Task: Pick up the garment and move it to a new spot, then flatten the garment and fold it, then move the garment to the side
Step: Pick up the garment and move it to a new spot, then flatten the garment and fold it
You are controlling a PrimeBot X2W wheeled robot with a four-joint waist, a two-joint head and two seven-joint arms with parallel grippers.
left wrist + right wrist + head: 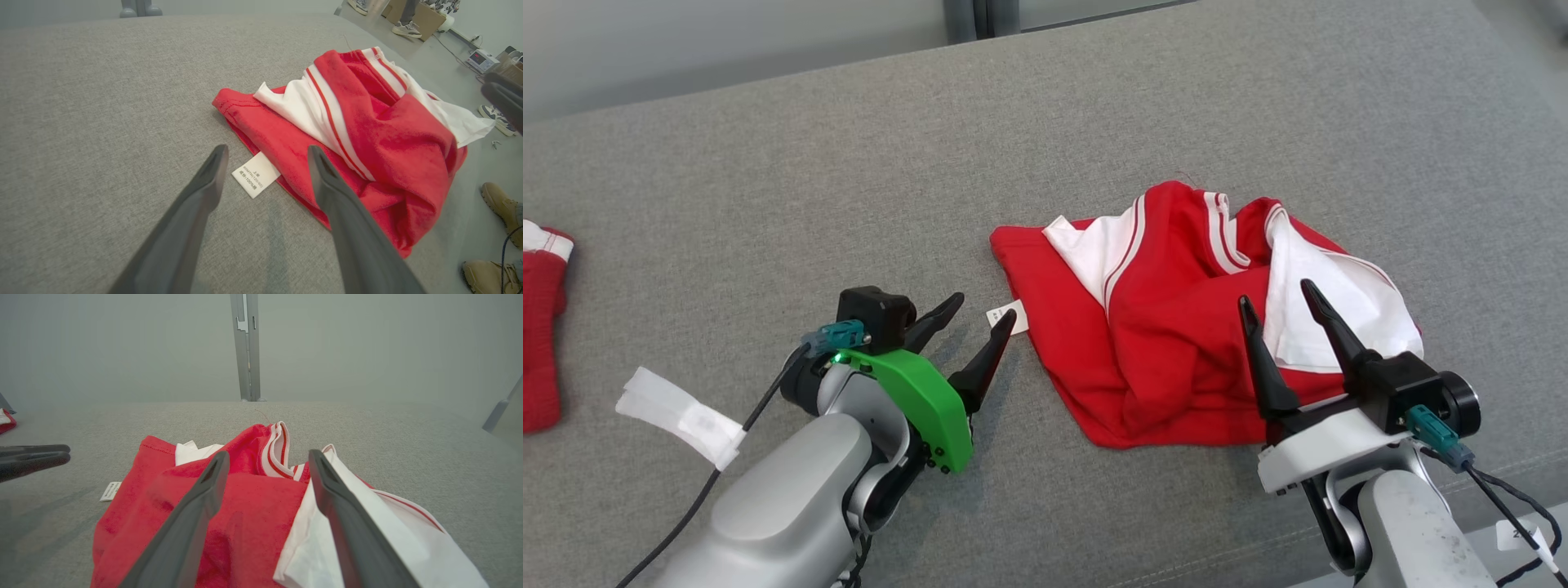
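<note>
**Two claws open, one garment in a heap: flattening lies ahead**

At the far left edge of the grey surface (768, 188) lies a second red cloth (541, 327), well apart from the work. Next comes the left claw (983, 306), spread wide and grasping nothing. One of its tips sits right at the white label (1005, 317) that sticks out from the garment's left hem, and we cannot tell whether it touches. In the left wrist view the label lies flat on the surface between the two fingers.

The garment (1176, 327), red with white panels and striped trim, lies crumpled right of centre. It is folded over on itself, with a white part bunched toward the right. Over its right half hangs the right claw (1276, 294), equally wide and empty; again we cannot tell if it touches the cloth.

We judge the step in hand to be the flattening, though this heap could as well be waiting for its first lift. Either way, the next move calls for each claw to close on a separate edge: the left on the hem by the label, the right on the bunched white part. They would then draw the cloth apart until it lies flat.
</note>
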